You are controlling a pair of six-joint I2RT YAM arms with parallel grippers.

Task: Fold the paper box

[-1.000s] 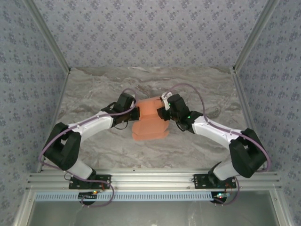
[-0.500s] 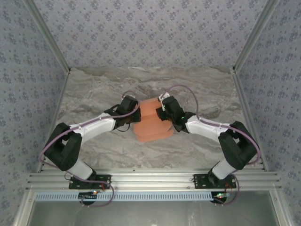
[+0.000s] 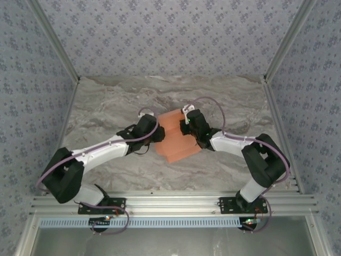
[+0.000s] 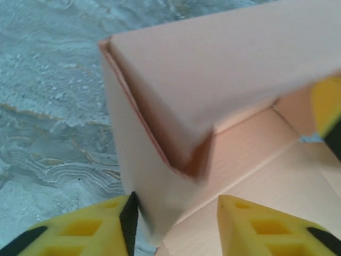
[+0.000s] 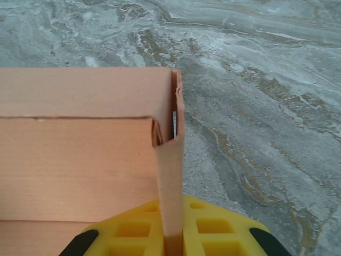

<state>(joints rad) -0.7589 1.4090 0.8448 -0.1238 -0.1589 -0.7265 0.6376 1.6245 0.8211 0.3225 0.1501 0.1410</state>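
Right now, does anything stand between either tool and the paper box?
Nothing visible does. The right tool is shut on a wall of the paper box; the left tool stands open astride the opposite wall.

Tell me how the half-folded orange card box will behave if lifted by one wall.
The orange-salmon thin card box probably flexes, though the wall pinched in the right gripper is folded double. Hollow, so likely light; gaping corner seams suggest flaps may spring open.
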